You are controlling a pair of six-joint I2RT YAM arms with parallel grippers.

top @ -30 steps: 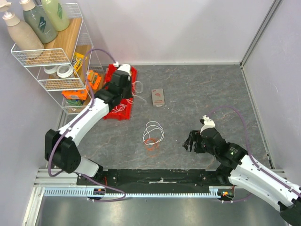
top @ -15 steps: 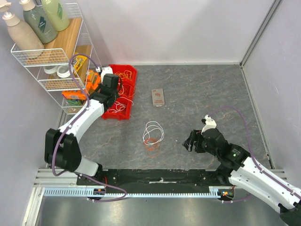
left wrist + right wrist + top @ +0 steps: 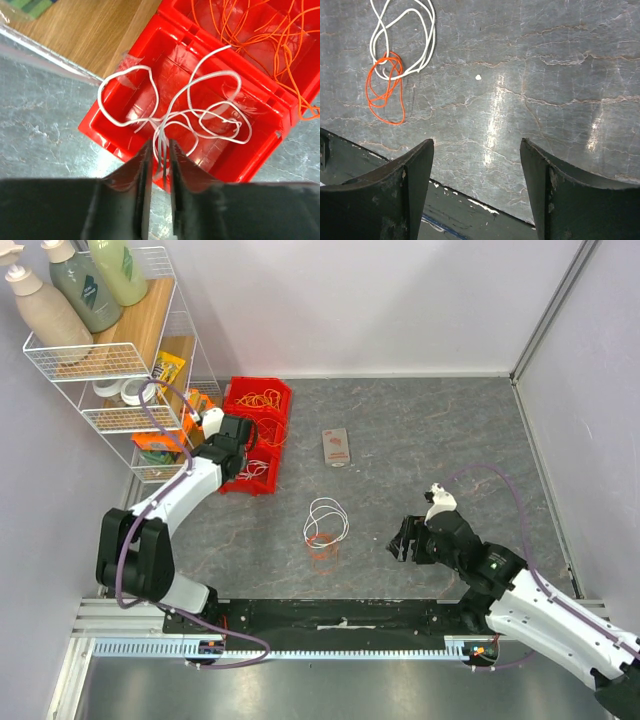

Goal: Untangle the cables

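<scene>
Overhead, the top camera takes in the whole desk [image 3: 450, 440]: the left arm reaches to a red bin [image 3: 284, 425] at the far left, just beside a wire rack [image 3: 130, 360] that carries bottles [image 3: 85, 285], while the right arm lies low at the near right. From this view the left gripper [image 3: 243, 452] is over the near compartment of the bin, but its fingers are too small there to judge. The left wrist camera gives what the top one does not. The two fingers stand almost together with only a narrow slit between them, and a few strands of the white cables [image 3: 200, 110] run from the near compartment down into that slit. Whether the strands are squeezed or only pass through cannot be told. The same view shows the orange cables [image 3: 262, 398] piled in the far compartment, and a wooden board [image 3: 100, 30] next to the bin. A loose coil [image 3: 387, 62] of one white and one orange cable lies on the desk near the middle front, well apart from the bin. The right wrist camera shows these two loops crossing each other. It also shows the right gripper [image 3: 476, 150] wide open, holding nothing, with only bare desk between its fingers. A small packet [image 3: 337, 447] lies farther back, seen from the top only.
</scene>
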